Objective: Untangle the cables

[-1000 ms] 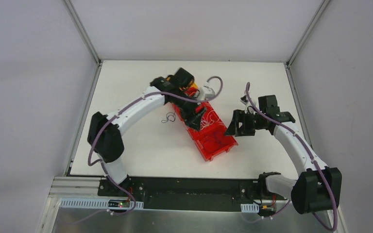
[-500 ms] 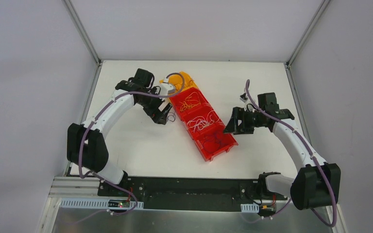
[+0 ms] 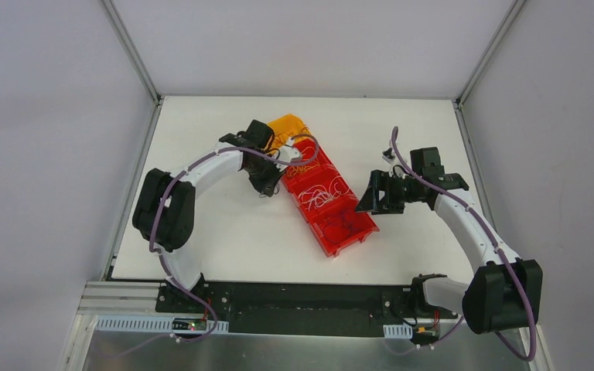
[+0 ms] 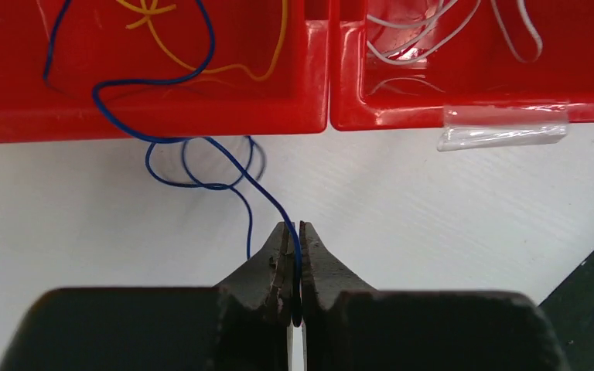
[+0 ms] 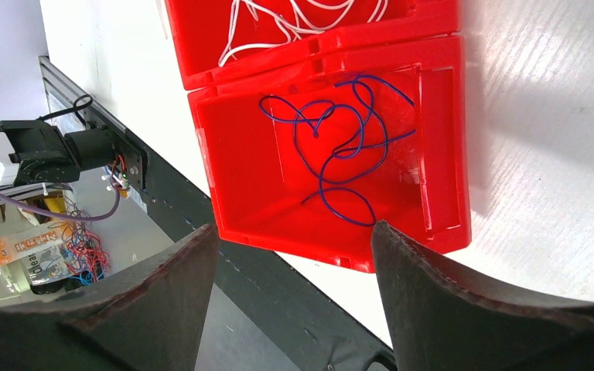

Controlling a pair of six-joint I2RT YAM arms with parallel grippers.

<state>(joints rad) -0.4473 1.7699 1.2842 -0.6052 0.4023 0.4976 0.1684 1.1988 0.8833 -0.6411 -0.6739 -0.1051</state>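
A row of red bins [image 3: 353, 229] lies diagonally mid-table, with an orange bin [image 3: 288, 125] at its far end. My left gripper [image 4: 295, 229] is shut on a thin blue cable [image 4: 279, 212] that loops over the white table and climbs over a bin wall [image 4: 162, 120] into the compartment with yellow cables [image 4: 274, 66]. White cables [image 4: 425, 42] fill the neighbouring compartment. From above, the left gripper [image 3: 267, 185] sits against the bins' left side. My right gripper [image 5: 294, 239] is open, hovering off the end bin [image 5: 441, 154], which holds tangled blue cables [image 5: 340, 147].
A strip of clear tape [image 4: 503, 131] sticks to one bin's outer wall. The black base rail [image 3: 302, 297] runs along the near table edge. Electronics with loose wires [image 5: 46, 255] sit below it. Metal frame posts [image 3: 133, 50] stand at the back corners.
The left arm swung left off the bins, then came back to their left side, and its gripper closed on the blue cable. The right arm barely moved.
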